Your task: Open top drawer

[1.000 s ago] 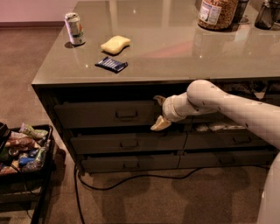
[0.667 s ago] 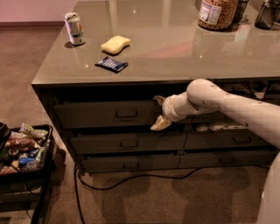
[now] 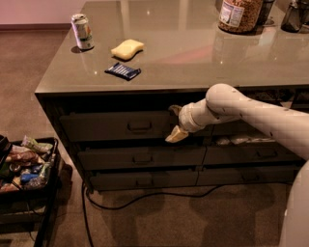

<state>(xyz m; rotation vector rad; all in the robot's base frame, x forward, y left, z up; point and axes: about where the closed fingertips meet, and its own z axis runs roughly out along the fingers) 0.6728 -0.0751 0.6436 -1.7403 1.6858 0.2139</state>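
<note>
**No movement at the drawer front; top drawer not opened yet**

My gripper (image 3: 175,122) sits against the cabinet face under the worktop's (image 3: 193,62) front edge, about midway along it. It looks open to me: one finger up near the worktop's lip and the paler one lower down, with nothing I can see clamped between them. It is in the same spot as a second ago; I see only a slight shift in the arm (image 3: 251,113) across the last second.

The top drawer (image 3: 96,126) lies just to the gripper's side, running towards the cabinet's left corner. Its front looks flush with the cabinet, so I judge it shut. Its loop handle (image 3: 140,126) is near the gripper, and they are not touching. With so little changed, the pull has not begun. I judge I must first bring the gripper across to that handle and close on it.

Below are the lower drawers (image 3: 142,157). On the worktop a can (image 3: 82,32) stands near the far left corner, with a yellow sponge (image 3: 127,48) and a blue packet (image 3: 123,71) closer to the front edge, and a jar (image 3: 240,14) at the far edge. A cart (image 3: 26,169) of clutter stands on the floor to the left.
</note>
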